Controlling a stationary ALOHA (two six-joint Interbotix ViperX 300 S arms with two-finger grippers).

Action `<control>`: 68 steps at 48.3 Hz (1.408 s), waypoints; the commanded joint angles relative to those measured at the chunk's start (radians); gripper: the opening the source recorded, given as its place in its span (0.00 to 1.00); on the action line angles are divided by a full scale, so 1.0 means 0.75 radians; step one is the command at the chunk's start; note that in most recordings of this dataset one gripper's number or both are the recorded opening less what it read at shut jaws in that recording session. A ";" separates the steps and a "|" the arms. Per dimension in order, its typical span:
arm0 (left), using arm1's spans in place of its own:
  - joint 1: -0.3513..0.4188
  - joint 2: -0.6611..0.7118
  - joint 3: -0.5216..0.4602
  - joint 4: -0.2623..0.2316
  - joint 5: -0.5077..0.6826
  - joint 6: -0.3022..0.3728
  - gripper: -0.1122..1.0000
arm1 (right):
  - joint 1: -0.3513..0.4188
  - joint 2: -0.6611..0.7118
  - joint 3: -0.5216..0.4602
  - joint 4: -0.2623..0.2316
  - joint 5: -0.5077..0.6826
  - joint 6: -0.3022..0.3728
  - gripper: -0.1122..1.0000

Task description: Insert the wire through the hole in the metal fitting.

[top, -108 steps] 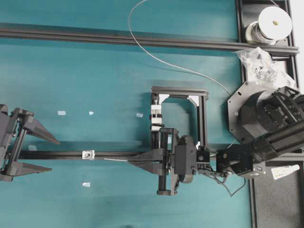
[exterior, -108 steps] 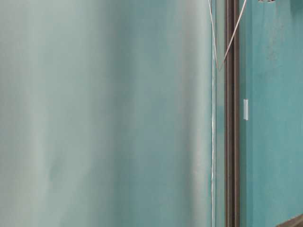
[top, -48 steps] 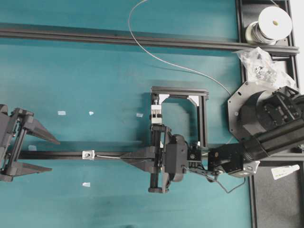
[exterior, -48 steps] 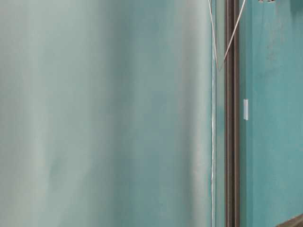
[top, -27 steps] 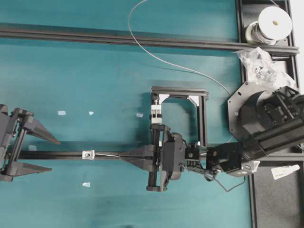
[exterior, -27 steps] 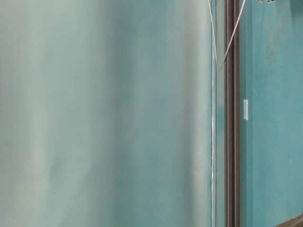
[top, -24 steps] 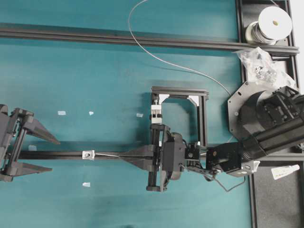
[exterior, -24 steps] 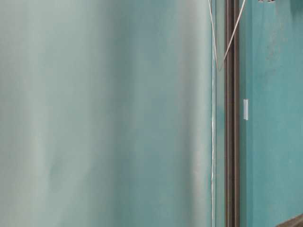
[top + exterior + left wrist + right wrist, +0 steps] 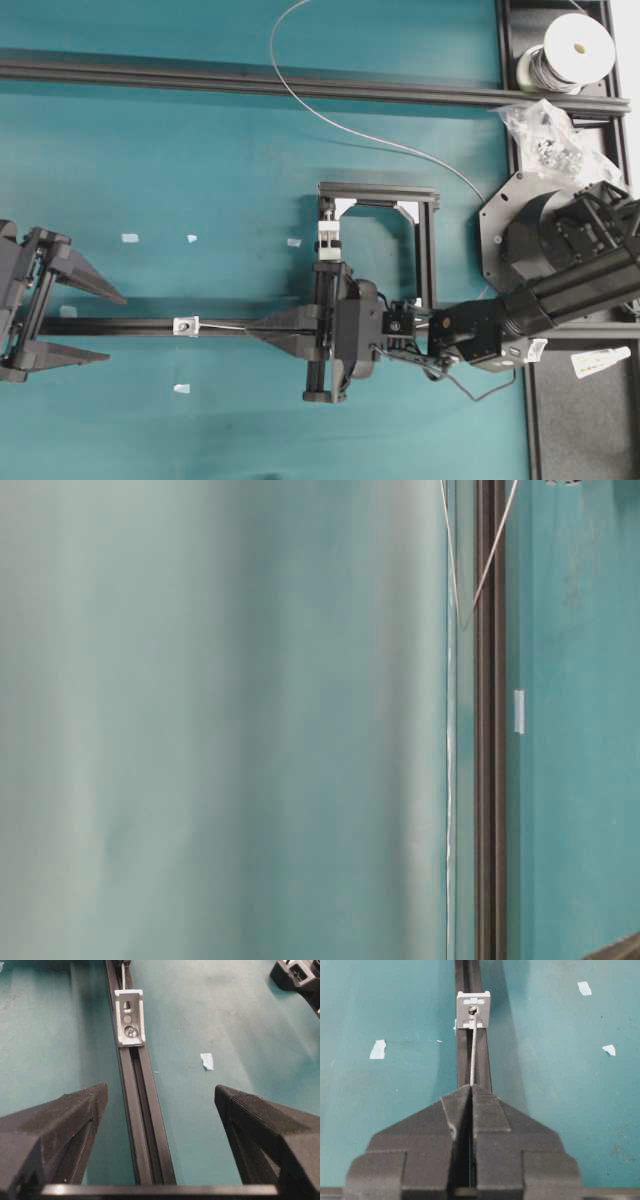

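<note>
The tiny square silvery metal fitting (image 9: 185, 325) sits on the long black slotted rail (image 9: 120, 326), between both grippers; the thin silvery-grey wire (image 9: 473, 1057) reaches its hole.

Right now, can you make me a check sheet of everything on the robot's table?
Surface: teal table, with a black rail running across it.
Job's things: thin wire reaches the hole of the small metal fitting on the rail; whether it has passed through cannot be told.
Clutter: small pale tape scraps; a bag of small parts; a white block in a black frame.
End effectors: right end effector shut on the wire; left end effector open, holding nothing, facing the fitting.
Cables: black cable loops beside the right arm; the wire runs back toward a spool.
Surroundings: nothing seen.
</note>
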 commanded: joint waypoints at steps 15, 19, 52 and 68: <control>-0.002 -0.025 -0.016 0.004 0.000 0.000 0.80 | -0.045 0.012 -0.049 -0.047 -0.002 0.000 0.10; -0.002 -0.025 -0.018 0.004 0.016 -0.002 0.80 | -0.053 0.018 -0.057 -0.057 -0.002 0.000 0.10; 0.043 -0.006 -0.104 0.004 0.096 -0.002 0.79 | -0.125 0.070 -0.151 -0.190 0.033 0.000 0.10; 0.059 0.025 -0.168 0.004 0.213 -0.002 0.80 | -0.143 0.072 -0.157 -0.221 0.033 0.000 0.10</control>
